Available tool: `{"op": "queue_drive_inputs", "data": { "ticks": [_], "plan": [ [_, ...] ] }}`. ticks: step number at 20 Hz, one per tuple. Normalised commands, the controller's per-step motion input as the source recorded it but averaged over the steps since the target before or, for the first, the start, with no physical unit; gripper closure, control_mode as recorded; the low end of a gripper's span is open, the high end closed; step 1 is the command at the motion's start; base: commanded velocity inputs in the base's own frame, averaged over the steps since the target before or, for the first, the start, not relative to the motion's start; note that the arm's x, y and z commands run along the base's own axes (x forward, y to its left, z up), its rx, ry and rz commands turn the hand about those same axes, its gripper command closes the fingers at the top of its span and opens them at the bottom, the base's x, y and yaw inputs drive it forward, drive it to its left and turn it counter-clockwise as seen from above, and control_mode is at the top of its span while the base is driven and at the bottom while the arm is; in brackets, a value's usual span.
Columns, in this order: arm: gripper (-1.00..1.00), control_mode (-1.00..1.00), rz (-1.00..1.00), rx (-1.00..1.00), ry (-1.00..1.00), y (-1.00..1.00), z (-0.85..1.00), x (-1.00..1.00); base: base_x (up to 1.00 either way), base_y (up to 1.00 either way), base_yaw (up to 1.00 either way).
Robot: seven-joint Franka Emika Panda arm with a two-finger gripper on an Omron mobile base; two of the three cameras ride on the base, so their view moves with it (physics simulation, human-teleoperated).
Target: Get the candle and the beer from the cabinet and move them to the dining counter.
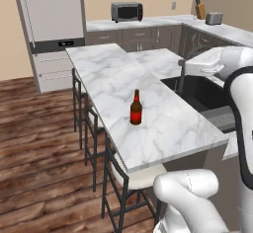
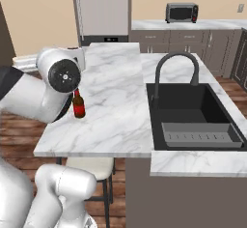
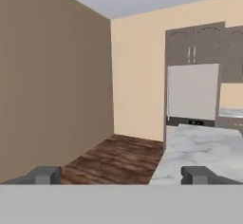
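The beer (image 1: 136, 108) stands upright on the dining counter (image 1: 113, 79), a long white table with grey lines in it. The bottle is dark brown with a thin neck. A red label goes around its body, but the label is too small to read any words on it. The bottle stands by itself on the near half of the table, close to the edge where the stools (image 1: 129, 176) are. In the right base view the bottle (image 2: 78, 105) is partly behind the white arm (image 2: 46, 89).

In the hand view the jaws are wide open and hold nothing. The two dark finger tips (image 3: 46, 174) stand far apart, one at the left and one at the right. Between them you can see the wood floor (image 3: 116, 159) and a piece of the white table (image 3: 199, 147). Far off stands a tall pale fridge (image 3: 192, 91), with grey-brown cabinet doors (image 3: 193, 42) above it.

A black sink (image 2: 190, 113) with a bent black tap (image 2: 176, 70) sits to the right of the table. A small oven (image 1: 127, 11) rests on the far worktop against the wall. A knife block (image 1: 199, 10) and a toaster (image 1: 214, 18) are at the far right.
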Motion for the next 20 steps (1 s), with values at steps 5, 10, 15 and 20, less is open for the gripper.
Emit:
{"op": "queue_drive_inputs", "data": {
  "ticks": [5, 10, 15, 20],
  "plan": [
    [-1.0, -1.0, -0.38, 0.0, 0.21, -0.12, 0.14, -0.69, 0.0, 0.0, 0.0],
    [-1.0, -1.0, -0.37, -0.01, 0.19, -0.09, 0.05, -0.77, 0.0, 0.0, 0.0],
    [-1.0, -1.0, -0.3, -0.02, 0.09, -0.03, -0.01, -0.76, 0.0, 0.0, 0.0],
    [-1.0, -1.0, -0.02, 0.0, 0.0, 0.0, -0.01, -0.07, 0.0, 0.0, 0.0]
  ]
}}
